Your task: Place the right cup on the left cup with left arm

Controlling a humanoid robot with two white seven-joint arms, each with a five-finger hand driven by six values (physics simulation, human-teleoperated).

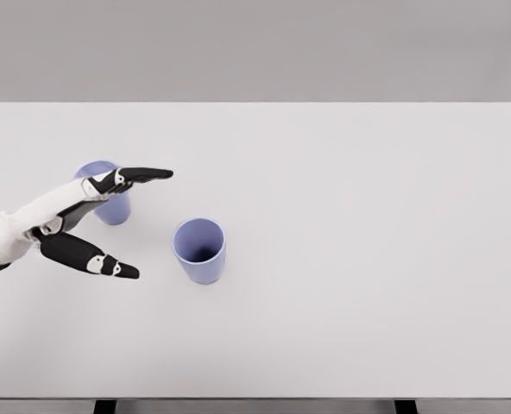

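Two lavender cups stand upright on the white table (342, 259). The right cup (200, 251) is near the table's middle left, its mouth facing up. The left cup (109, 203) stands further back and left, partly hidden behind my left hand. My left hand (148, 222) comes in from the left edge with its fingers (143, 175) and thumb (109, 265) spread wide, holding nothing. It hovers just left of the right cup, a short gap away, and overlaps the left cup in the picture. My right arm is out of sight.
The table's front edge runs along the bottom of the picture and its far edge near the top, against a grey backdrop.
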